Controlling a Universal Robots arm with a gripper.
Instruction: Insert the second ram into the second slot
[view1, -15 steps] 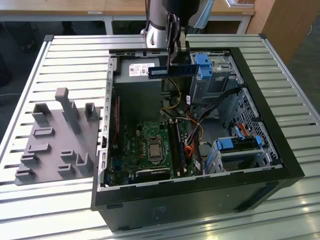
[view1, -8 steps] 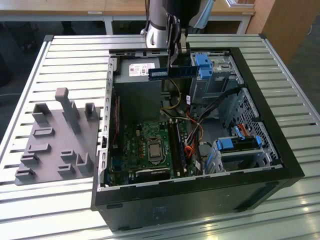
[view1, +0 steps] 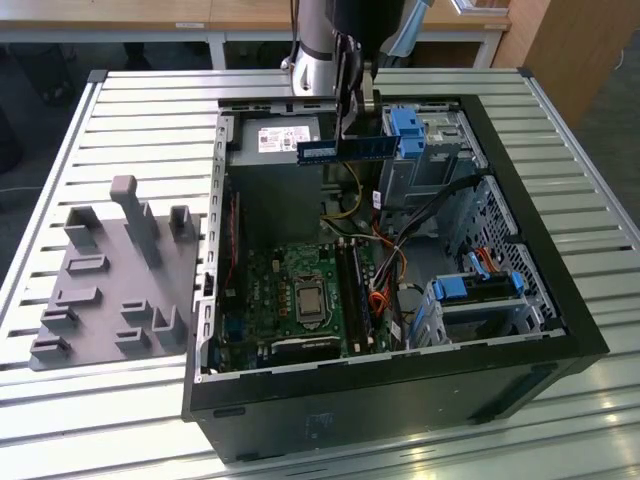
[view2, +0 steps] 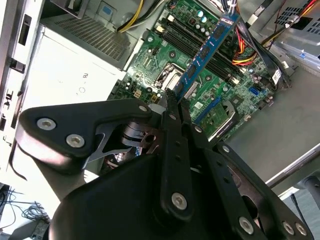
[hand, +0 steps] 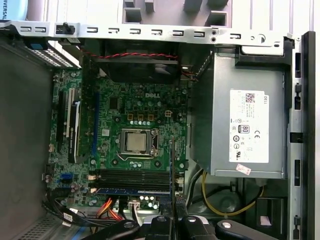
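The second ram (view1: 345, 149), a thin blue stick, hangs level over the back of the open computer case (view1: 400, 385), above the gap beside the power supply. My gripper (view1: 352, 118) comes down from above and is shut on it near its middle. In the second wrist view the blue stick (view2: 207, 50) juts out past the fingertips (view2: 172, 107) toward the motherboard. The first wrist view catches it edge-on as a thin dark line (hand: 171, 180). The memory slots (hand: 132, 176) lie beside the processor socket (hand: 136, 142). A blue stick (hand: 132, 191) sits in the outermost slot, and the black slots beside it stand free.
A grey fixture block (view1: 110, 280) with upright pegs stands at the exterior view's left, on the slatted table. Inside the case are the power supply (view1: 285, 140), blue drive-bay latches (view1: 405, 130), a lower drive cage (view1: 475, 295), and loose cables (view1: 385, 270) next to the slots.
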